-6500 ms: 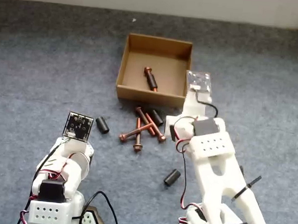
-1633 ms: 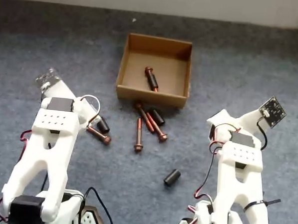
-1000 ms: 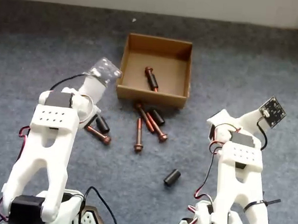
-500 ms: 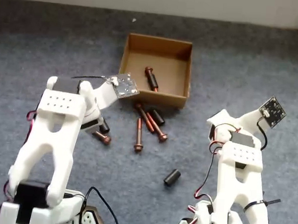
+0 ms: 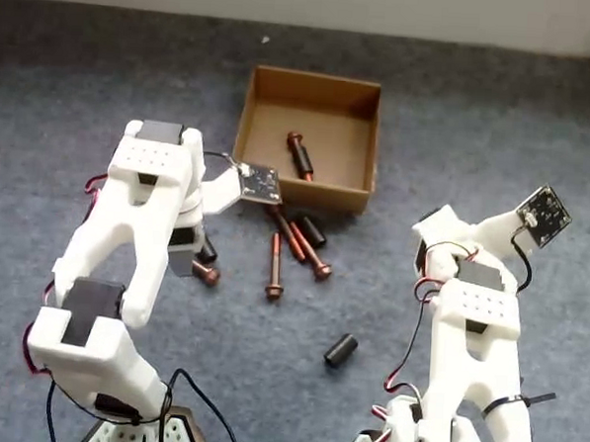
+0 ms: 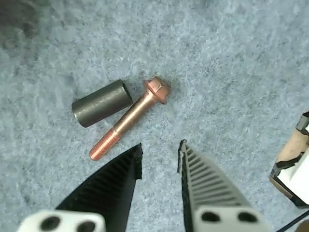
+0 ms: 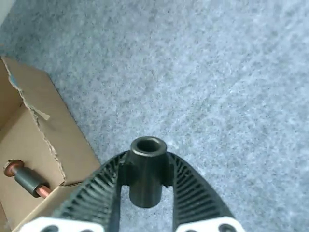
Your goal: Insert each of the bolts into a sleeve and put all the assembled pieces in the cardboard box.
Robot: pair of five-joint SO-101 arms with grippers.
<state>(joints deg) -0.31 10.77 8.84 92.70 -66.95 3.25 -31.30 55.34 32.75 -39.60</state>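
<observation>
Cardboard box (image 5: 242, 144) holds one assembled piece (image 5: 298, 156) (copper bolt through black sleeve). Right gripper (image 7: 146, 159) clamps a black hollow sleeve (image 7: 146, 186) near the box. Left gripper (image 6: 160, 147), fingers parted, hangs over a copper bolt (image 6: 130, 116) just beside a loose sleeve (image 6: 101, 102) on the carpet.

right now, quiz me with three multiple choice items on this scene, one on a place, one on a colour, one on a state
1. The assembled bolt and sleeve lies: A in the cardboard box; B balanced on its rim; C outside it.
2. The loose bolts are: A silver; B copper; C black.
3. The right gripper is: A open and empty; B shut on a bolt; C shut on a black sleeve.

Answers: 1 A, the high view shows it on the box floor. 2 B, the left wrist view shows a copper shank and head. 3 C, the right wrist view shows it clamping the sleeve from both sides.
</observation>
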